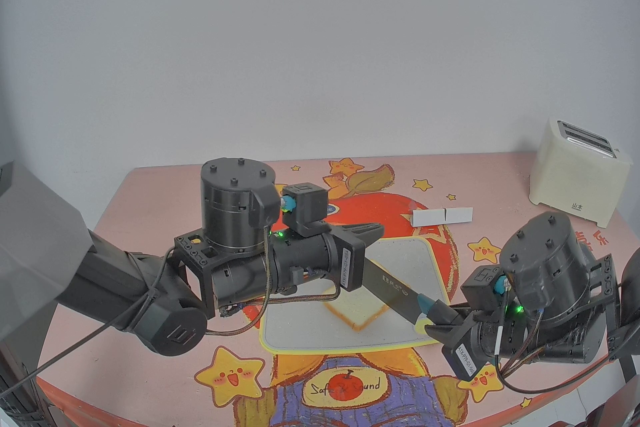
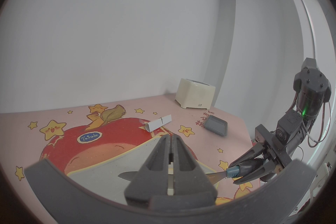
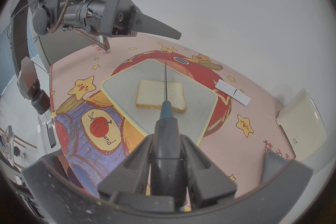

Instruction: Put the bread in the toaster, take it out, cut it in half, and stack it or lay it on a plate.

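Right claw [image 1: 443,318]: clamped tight on the knife [image 1: 393,289] handle, by the near right edge of the board [image 1: 293,328].
Knife: pointed away from that claw, blade on edge, long axis running over the middle of the bread [image 3: 160,95]; touching or just above, could not tell.
Bread: lay flat mid-board, looked whole, dead ahead of the right claw.
Left claw [image 1: 365,233]: pinched together, empty, hung over the board's far side, above the blade.
Next move: probably needed a straight press down.
Toaster [image 1: 579,171]: stood far right, well apart.

Right gripper [image 3: 166,138] grips knife [image 3: 166,118], seemingly just above bread [image 3: 151,94]
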Motion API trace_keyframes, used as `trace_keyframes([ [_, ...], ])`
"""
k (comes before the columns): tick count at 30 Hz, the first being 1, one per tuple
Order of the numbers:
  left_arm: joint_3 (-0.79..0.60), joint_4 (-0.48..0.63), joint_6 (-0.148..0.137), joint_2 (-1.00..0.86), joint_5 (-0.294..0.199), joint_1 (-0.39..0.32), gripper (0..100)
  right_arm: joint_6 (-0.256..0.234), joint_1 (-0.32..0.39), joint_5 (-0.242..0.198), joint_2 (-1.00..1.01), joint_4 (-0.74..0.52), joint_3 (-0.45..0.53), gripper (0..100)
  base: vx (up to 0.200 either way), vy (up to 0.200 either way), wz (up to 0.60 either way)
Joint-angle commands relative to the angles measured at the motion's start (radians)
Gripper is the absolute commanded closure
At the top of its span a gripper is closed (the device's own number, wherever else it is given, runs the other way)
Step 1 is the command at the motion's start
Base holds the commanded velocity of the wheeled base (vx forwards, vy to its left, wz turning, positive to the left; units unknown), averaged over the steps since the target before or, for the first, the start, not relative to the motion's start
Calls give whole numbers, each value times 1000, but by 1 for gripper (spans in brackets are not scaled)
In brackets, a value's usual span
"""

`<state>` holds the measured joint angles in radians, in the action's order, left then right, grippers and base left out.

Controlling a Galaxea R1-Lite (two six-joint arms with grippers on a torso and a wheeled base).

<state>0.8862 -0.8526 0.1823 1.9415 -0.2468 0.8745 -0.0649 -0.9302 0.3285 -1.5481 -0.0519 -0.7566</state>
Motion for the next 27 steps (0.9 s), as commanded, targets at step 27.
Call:
trace_keyframes([
  [27, -13, -28, 2, 62, 1, 1, 100, -1, 1, 1, -3, 0, 10, 100, 0, 0, 0],
])
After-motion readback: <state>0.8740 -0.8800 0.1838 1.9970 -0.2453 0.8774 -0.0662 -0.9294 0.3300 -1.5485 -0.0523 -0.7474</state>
